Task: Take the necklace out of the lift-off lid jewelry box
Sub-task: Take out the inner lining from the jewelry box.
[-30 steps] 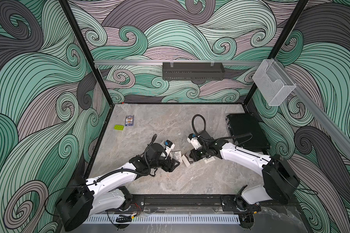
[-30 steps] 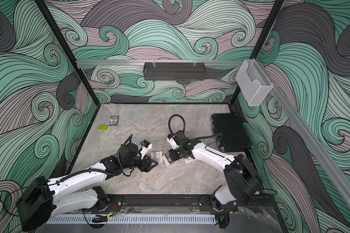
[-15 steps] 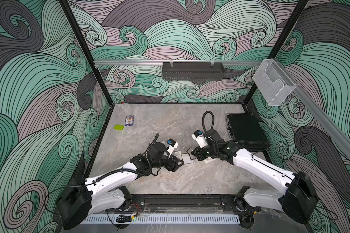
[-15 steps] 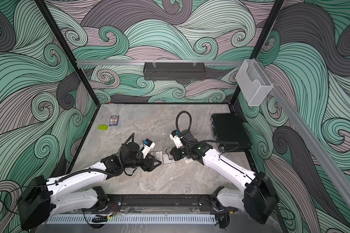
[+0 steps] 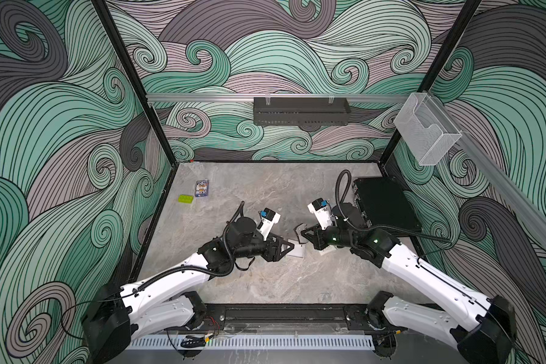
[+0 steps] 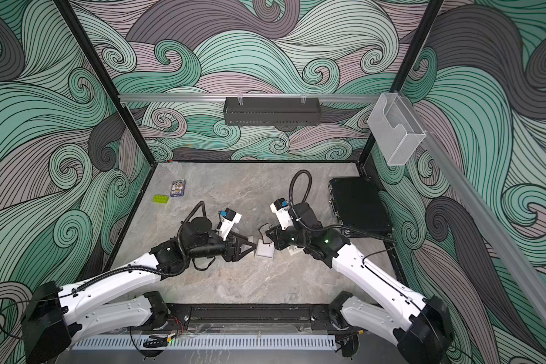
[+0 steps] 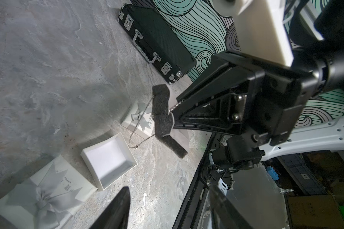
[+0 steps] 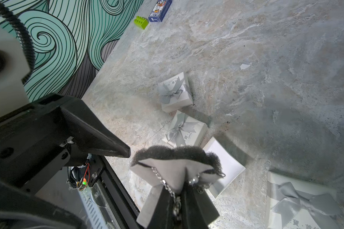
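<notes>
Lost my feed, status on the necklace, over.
Right jaws shut on foam pad, necklace dangling from it. Left jaws open, empty. Box base below, nothing blocking.

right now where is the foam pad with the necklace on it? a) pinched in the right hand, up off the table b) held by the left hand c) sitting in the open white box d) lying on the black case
a: the right hand is shut on the foam pad, the necklace dangles from it above the table, and the open box base sits empty.
</notes>
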`<state>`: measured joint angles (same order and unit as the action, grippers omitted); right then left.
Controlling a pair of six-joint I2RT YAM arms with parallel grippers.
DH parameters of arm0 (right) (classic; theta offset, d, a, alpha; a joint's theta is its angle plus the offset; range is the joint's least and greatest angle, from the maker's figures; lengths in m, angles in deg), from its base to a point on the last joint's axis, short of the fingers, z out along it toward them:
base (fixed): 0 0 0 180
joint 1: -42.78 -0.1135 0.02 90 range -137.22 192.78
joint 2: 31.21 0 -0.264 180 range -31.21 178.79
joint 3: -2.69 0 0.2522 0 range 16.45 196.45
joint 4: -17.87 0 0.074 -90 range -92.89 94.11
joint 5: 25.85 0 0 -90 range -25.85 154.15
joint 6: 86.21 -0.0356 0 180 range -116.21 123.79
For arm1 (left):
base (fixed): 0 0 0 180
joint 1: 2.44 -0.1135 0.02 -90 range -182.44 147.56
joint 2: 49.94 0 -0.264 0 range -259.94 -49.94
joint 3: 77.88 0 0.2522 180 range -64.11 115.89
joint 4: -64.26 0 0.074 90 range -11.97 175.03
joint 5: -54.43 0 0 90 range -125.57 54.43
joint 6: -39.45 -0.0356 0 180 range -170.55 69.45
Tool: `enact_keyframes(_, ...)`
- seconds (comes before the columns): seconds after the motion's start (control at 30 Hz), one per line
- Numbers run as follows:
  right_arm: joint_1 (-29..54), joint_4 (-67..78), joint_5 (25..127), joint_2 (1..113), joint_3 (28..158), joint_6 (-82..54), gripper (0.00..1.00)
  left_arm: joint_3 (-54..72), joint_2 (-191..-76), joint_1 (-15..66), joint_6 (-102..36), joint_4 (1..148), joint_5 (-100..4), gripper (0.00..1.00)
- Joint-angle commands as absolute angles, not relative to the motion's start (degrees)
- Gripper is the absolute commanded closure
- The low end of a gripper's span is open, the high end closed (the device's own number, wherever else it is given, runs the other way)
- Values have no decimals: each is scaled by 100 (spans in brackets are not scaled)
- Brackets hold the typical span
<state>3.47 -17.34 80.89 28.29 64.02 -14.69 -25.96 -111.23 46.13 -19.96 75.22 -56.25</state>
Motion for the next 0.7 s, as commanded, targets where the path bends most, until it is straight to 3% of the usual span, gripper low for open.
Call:
enact_keyframes(0.0,324,-1433,8160,2652,6297,-1558,90,-2277,-11323,4658,-1762,7324,-5700,43)
enact_keyframes(0.67,237,-927,8198,2447,6056,-1689,89,-1809,-12049,4794,-1388,6968,-5851,55)
